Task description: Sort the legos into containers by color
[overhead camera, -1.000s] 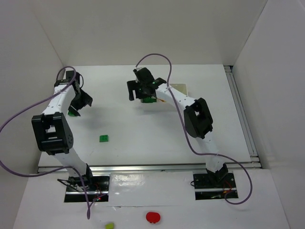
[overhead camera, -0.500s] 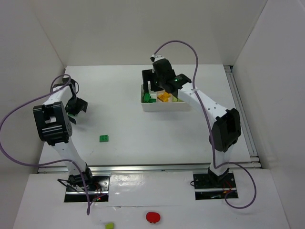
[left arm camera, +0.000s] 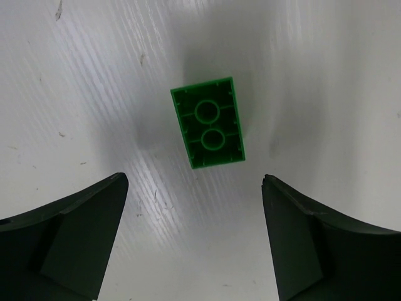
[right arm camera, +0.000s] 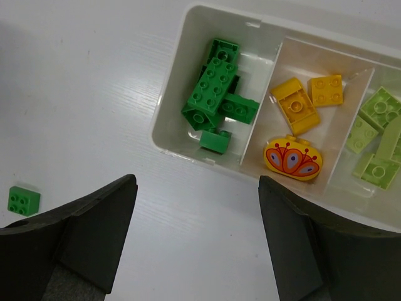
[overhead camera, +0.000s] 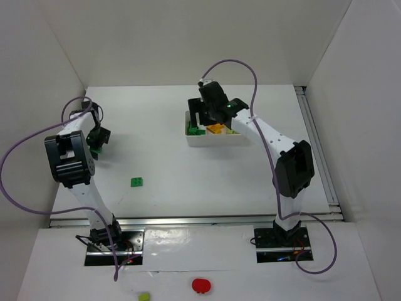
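Two end effectors to log; what do the wrist views add to the top view? (Inspector)

Left wrist view: the left end effector [left arm camera: 193, 188] has its jaws spread wide, gripping nothing; an upturned green brick [left arm camera: 208, 122] lies on the worktop [left arm camera: 81, 94] ahead of the gap, clear of both fingers [left arm camera: 69, 238]; hollow underside up, two round tubes in a ribbed shell; glossy plastic; from above, the arm covers nearly all of it. (Assistant)

And the right? (Inspector)

The right end effector [right arm camera: 195, 185] hangs open and empty above the tray [right arm camera: 188, 153]; the tray is white, thin-walled, round-cornered; its left compartment [right arm camera: 191, 72] holds heaped dark green bricks [right arm camera: 216, 88]; the middle one, two orange bricks [right arm camera: 294, 103] and an oval yellow piece [right arm camera: 291, 157] with a red pattern; the right one, pale yellow-green bricks [right arm camera: 376, 138]; a loose green brick [right arm camera: 24, 200], four studs up, sits on the worktop well apart from the tray. (Assistant)

Only in the top view? (Inspector)

A red round object [overhead camera: 201, 285] and a small yellow-green piece [overhead camera: 144, 296], on the white surface nearer than the arm bases. (Assistant)
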